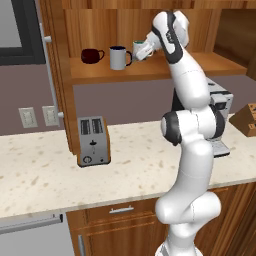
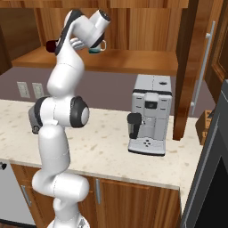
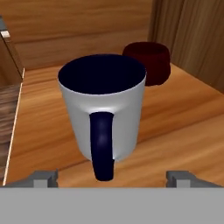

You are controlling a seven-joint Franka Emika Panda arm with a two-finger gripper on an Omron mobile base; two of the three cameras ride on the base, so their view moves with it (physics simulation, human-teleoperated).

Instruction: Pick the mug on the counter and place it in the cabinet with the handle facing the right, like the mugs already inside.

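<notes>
The small white mug with the navy rim and navy loop handle stands on the brown wooden cabinet shelf beside the squat maroon mug, and the tool, spread wide and empty, ought to draw straight back without clipping that handle

A home kitchen: speckled stone surface with toaster, coffee machine, wooden cabinet, drawers
</notes>
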